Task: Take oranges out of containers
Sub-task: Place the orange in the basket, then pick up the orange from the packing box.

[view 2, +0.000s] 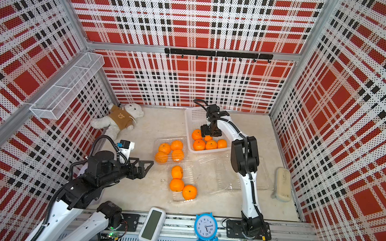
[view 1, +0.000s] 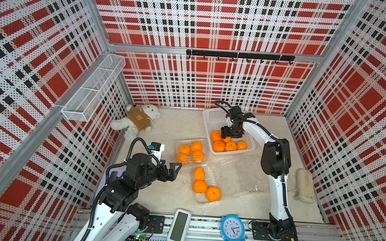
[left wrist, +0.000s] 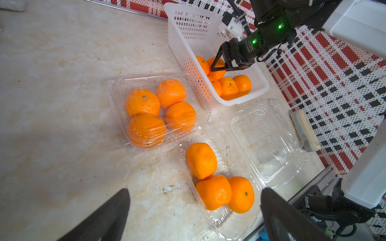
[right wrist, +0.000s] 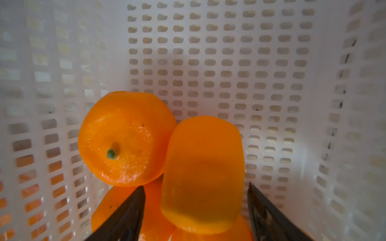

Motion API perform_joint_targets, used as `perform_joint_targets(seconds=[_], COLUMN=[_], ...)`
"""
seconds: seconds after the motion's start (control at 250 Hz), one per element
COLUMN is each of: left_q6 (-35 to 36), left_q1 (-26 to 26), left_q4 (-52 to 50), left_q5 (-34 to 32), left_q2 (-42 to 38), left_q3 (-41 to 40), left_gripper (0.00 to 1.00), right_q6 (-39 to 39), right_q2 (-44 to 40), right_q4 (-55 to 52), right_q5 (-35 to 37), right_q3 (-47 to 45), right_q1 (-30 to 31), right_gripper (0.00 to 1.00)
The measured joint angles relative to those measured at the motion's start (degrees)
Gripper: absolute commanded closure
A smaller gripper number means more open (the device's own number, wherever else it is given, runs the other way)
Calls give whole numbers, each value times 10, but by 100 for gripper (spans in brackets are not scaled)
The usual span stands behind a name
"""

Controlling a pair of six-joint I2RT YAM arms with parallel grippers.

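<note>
A drop into the basket (view 1: 213, 117) is judged nearly done; an orange (right wrist: 204, 146) lies atop others there, between the parted jaws of the right gripper (right wrist: 196, 185) and seemingly untouched; a lift clear is called for next, then a reach to the open tray (view 1: 201, 200), where three bright, dimpled fruits lie; four are shut inside the lidded tray (view 1: 177, 143); the left gripper (view 1: 176, 170) is spread wide and empty.
</note>
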Motion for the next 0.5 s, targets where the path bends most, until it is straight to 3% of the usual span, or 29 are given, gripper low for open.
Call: perform_joint_targets(seconds=[0.268, 0.5], left_q6=[0, -3], left_q1=[0, 0], left_q4=[0, 0], left_q5=[-3, -27], left_q2=[-8, -17], left_q3=[-1, -2], left_gripper=[1, 1], right_q6=[8, 71], right_q2=[-56, -177], right_q4=[-72, -101], right_q5=[63, 125], right_q3=[20, -18], right_q1=[37, 126], right_gripper=[12, 11])
